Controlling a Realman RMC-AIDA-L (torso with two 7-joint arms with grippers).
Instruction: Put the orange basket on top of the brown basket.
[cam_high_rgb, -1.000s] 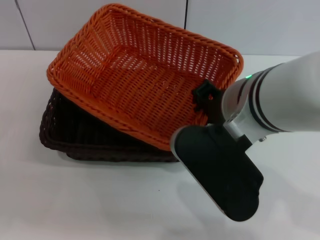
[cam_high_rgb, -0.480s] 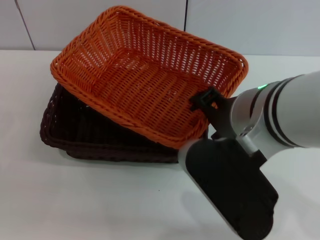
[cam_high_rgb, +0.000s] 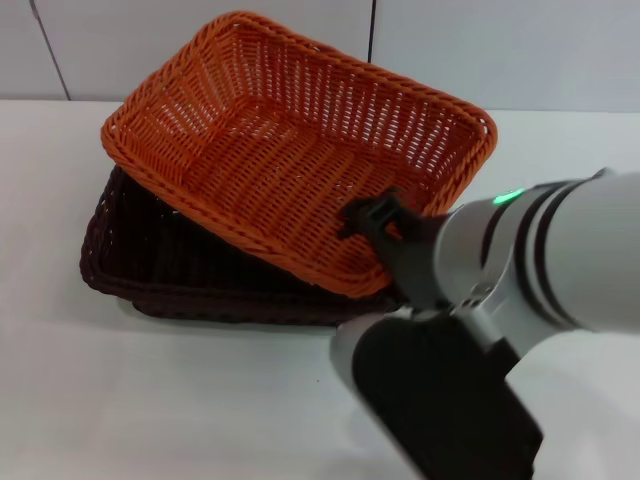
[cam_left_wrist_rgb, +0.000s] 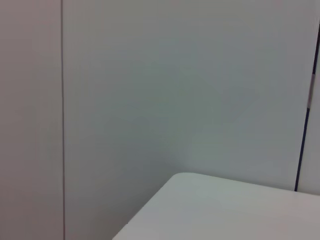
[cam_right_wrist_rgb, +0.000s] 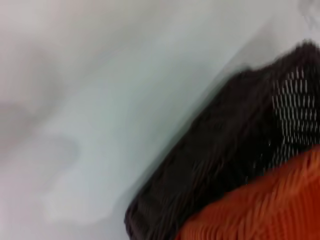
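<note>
The right gripper (cam_high_rgb: 372, 215) sits at the near right corner of the orange basket (cam_high_rgb: 290, 150), its black fingers at the braided rim there. It appears to be letting go of that rim, though the arm's own bulk hides part of the contact.

The orange basket lies skewed across the brown basket (cam_high_rgb: 170, 265). Its near right end is over the dark rim, and its far left corner overhangs and looks tilted, not nested flat. The right wrist view shows orange weave lying directly over the dark weave, with white table (cam_high_rgb: 150, 400) beyond. The brown basket rests on the table left of centre, its near and left walls showing under the orange one.

The left gripper is out of sight; its wrist camera sees only a wall and a table corner, so that arm seems parked.

In my judgement this is the placing step, nearly done. The next move calls for finishing the release and drawing the arm back to the right without dragging the stack.
</note>
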